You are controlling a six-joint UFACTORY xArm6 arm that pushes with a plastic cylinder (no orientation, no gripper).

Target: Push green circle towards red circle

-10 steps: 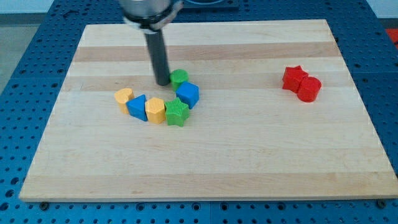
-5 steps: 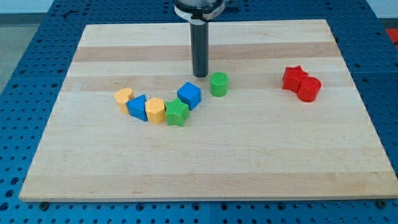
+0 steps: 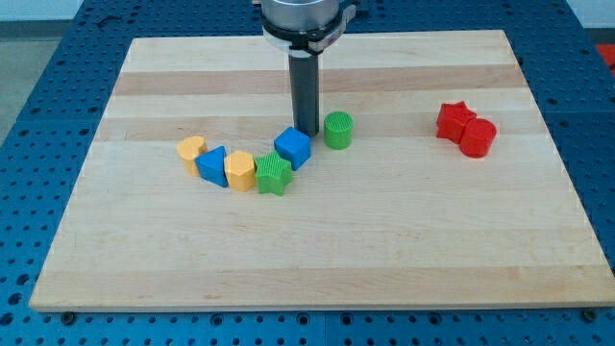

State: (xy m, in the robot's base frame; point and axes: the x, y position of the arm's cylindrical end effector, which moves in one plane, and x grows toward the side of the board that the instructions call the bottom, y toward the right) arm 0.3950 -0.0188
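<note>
Green circle (image 3: 337, 130) just right of my tip (image 3: 307, 132), near touching; red circle (image 3: 478, 137) well apart at view's right; gripper in view

No lettering, label, brand mark, number or sign can be read anywhere on the wooden board (image 3: 317, 250), the coloured blocks or the dark rod above them.
</note>
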